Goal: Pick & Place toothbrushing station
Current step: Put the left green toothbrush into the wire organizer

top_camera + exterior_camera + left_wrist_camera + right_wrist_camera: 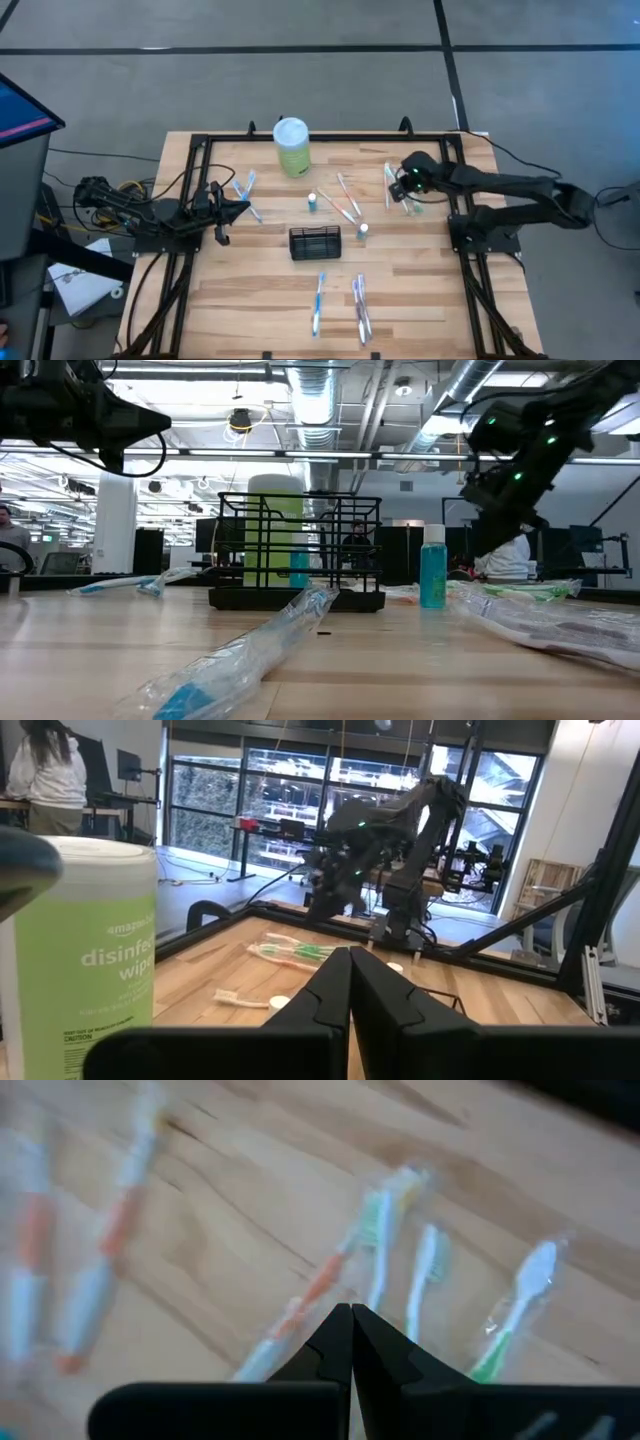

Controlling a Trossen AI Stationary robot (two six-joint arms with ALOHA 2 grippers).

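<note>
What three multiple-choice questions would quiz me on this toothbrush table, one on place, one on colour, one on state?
1. Where is the black wire-mesh caddy?
A. near the table's middle
B. at the left edge
C. off the table

2. What colour is the wipes canister?
A. red
B. pale green
C. black

3. How are the right end effector's fingers?
A. wide open
B. shut on the caddy
C. shut, empty

Answers: 1 A, the high view shows it central among the wrapped toothbrushes. 2 B, green body, white lid. 3 C, the right wrist view shows the fingers meeting above toothbrushes.

A green wipes canister (291, 146) stood at the table's (420, 300) far edge. Wrapped toothbrushes (358, 305) and small bottles (362, 230) lay scattered about.
</note>
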